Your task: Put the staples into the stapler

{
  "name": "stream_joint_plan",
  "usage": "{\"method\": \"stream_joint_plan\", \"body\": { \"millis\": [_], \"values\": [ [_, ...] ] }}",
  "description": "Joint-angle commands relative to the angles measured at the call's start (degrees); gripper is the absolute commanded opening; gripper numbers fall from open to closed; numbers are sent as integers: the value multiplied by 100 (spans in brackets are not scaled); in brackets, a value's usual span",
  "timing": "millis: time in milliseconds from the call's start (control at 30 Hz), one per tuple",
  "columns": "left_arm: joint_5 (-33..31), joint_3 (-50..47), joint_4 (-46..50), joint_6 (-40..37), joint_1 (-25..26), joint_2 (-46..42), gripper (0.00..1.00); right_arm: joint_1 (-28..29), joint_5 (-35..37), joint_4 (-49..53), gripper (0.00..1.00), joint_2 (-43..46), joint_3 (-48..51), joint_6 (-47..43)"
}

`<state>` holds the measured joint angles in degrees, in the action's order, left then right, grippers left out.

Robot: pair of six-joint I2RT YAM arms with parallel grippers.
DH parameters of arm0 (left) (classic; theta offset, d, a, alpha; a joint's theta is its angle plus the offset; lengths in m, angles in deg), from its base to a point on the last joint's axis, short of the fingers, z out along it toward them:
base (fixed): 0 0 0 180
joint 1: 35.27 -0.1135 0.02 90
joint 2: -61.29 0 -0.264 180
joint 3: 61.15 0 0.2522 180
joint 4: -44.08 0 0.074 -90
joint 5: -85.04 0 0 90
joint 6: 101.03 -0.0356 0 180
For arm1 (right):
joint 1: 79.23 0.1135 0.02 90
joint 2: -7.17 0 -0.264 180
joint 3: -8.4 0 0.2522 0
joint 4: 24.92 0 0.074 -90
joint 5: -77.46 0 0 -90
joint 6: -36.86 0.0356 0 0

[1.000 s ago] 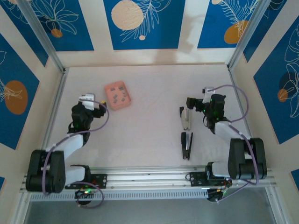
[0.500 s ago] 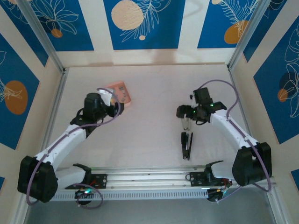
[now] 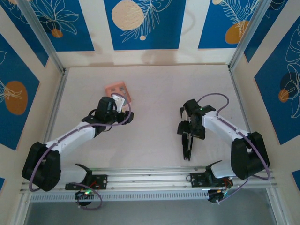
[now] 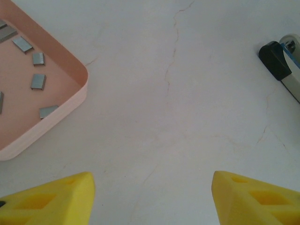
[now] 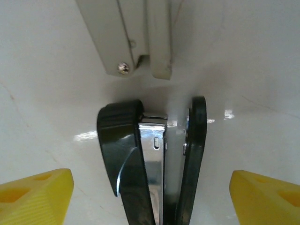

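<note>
The salmon-pink box (image 3: 117, 89) lies at the table's back left. In the left wrist view its tray (image 4: 63, 117) holds several small grey staples (image 4: 38, 80). My left gripper (image 3: 125, 116) hovers just right of the box, open over bare table, its yellow fingertips (image 4: 51, 201) wide apart. The black stapler (image 3: 187, 149) lies on its side at the front right, its chrome channel showing (image 5: 154, 154). My right gripper (image 5: 150, 197) is open and straddles the stapler's far end without touching it. The silvery-white bar (image 5: 136, 33) lies just beyond.
A white table (image 3: 150, 79) is walled by blue-patterned panels, with an aluminium rail (image 3: 150, 176) along the near edge. A black-tipped pale bar (image 4: 281, 65) shows at the right edge of the left wrist view. Bare table lies between the two arms.
Both arms have moved. The left gripper swung to the right side of the pink box. The right gripper came down over the black stapler's far end. Both sets of jaws narrowed a little.
</note>
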<state>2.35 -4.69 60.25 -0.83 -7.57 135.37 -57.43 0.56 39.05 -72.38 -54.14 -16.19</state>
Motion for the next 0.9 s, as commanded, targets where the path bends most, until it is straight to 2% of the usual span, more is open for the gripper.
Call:
{"method": "stream_joint_plan", "body": {
  "millis": [0, 233, 500, 733, 867],
  "values": [
    [-63, 81, -93, 51, 78, 86, 67, 57, -30, 24, 83, -141, 92, 269],
    [-177, 4, -234, 122, 129, 119, 65, 63, -128, -213, 77, -501, 78, 282],
    [-248, -48, -274, 147, 163, 131, 64, 140, 21, -287, 64, -700, 76, 296],
    [-256, -104, -323, 180, 200, 136, 63, 164, -56, -332, 61, -954, 107, 232],
    [-292, -121, -321, 194, 227, 92, 63, 206, -55, -449, 49, -977, 164, 223]
  ]
}}
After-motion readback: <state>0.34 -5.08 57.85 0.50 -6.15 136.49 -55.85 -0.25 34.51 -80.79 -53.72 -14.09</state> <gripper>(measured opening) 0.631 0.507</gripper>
